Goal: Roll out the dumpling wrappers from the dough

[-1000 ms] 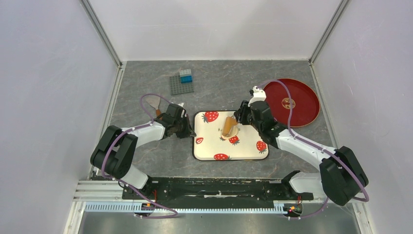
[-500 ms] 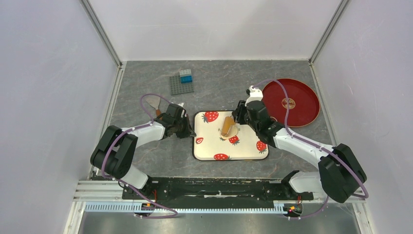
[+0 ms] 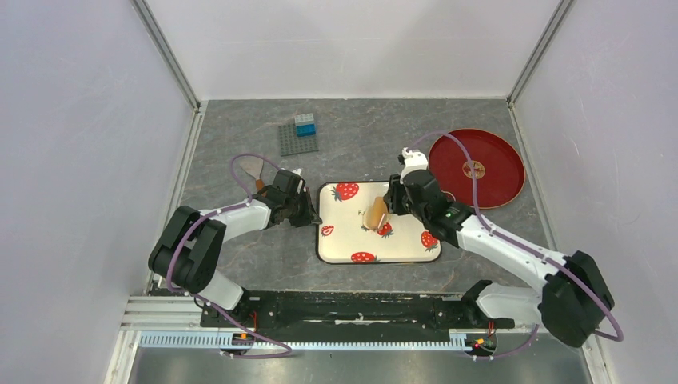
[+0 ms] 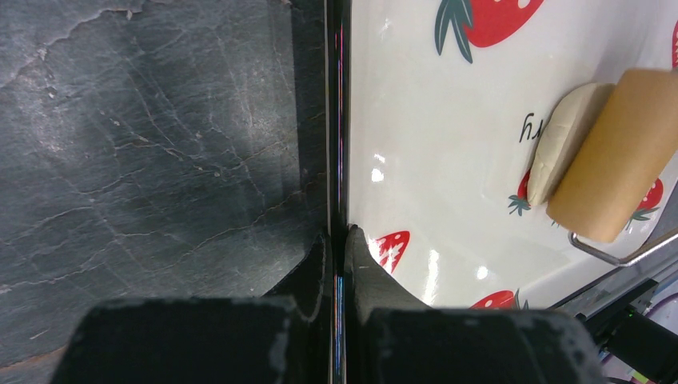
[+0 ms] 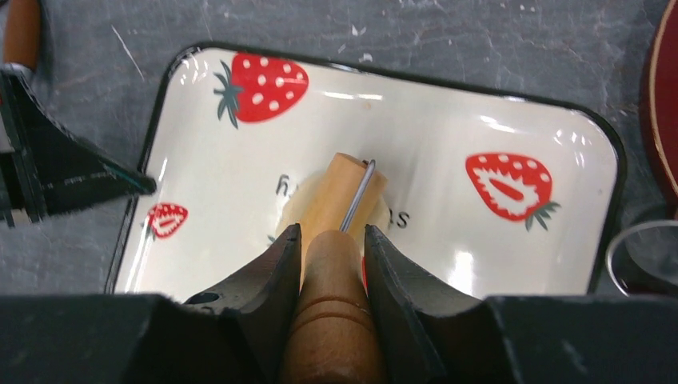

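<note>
- Since a second ago the right gripper (image 5: 332,234), jaws clamped on the handle of the tan wooden roller (image 5: 340,192), has drawn it toward the near edge of the white strawberry-print tray (image 3: 400,250).
- Mid-tray, under the roller, lies the pale cream dough lump (image 4: 560,144) — press evenly.
- Keep the left gripper (image 4: 338,240) closed tight on the tray's left rim — it steadies everything.

Dough (image 4: 560,140): far part hidden under roller (image 4: 612,156); from right wrist cam only a pale sliver shows. Roller handle (image 5: 332,320) cut off at btm edge. Lettering (image 5: 285,186) on strawberry tray (image 5: 224,172) partly covered, unreadable. Red plate (image 5: 665,96) cut by rt edge. Spatula (image 3: 253,168) handle partly behind left arm (image 3: 240,216).
</note>
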Tool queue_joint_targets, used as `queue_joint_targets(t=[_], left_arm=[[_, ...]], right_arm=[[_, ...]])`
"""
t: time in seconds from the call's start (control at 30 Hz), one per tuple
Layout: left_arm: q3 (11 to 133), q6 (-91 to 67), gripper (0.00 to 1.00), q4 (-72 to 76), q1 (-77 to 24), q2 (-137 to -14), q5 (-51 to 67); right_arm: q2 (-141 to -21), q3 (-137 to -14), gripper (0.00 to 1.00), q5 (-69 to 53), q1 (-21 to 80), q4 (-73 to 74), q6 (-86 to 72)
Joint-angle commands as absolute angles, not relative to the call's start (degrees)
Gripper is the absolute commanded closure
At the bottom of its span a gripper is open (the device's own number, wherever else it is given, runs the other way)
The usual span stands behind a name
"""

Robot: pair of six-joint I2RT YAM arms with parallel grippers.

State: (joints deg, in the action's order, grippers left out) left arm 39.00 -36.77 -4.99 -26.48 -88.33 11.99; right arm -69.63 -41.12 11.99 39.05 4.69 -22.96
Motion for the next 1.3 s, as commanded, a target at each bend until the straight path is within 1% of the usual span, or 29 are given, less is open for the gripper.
queue_joint_targets(t=[0.0, 0.23, 0.47, 0.67, 0.87, 1.1, 1.27], left_arm=[[36.34, -35.18, 0.98, -11.95, -27.33, -91.87, 5.65], [36.32, -35.17, 0.98, -11.97, -27.33, -91.93, 5.64], [36.46, -35.16, 0.98, -11.95, -27.33, -92.01, 5.63], [36.42, -35.16, 0.98, -11.95, -27.33, -92.04, 5.70], [36.48, -35.09, 0.98, -11.95, -27.33, -92.14, 5.73], [36.46, -35.11, 0.98, -11.96, -27.33, -92.03, 5.72], [36.42, -35.11, 0.98, -11.95, -27.34, -92.10, 5.74]], right_arm=[[-64.10, -41.75, 1.00, 11.23, 40.08, 16.42, -21.61], [-60.52, -44.05, 1.00, 12.83, 40.08, 16.94, -20.84], [-63.12, -47.54, 1.00, 11.59, 40.11, 16.55, -19.18], [-66.95, -53.01, 1.00, 12.06, 40.03, 16.30, -16.54], [-73.96, -57.25, 1.00, 11.06, 39.98, 17.55, -16.04], [-79.48, -55.19, 1.00, 8.24, 39.00, 17.90, -17.21], [-82.22, -53.02, 1.00, 6.37, 35.16, 20.49, -17.75]])
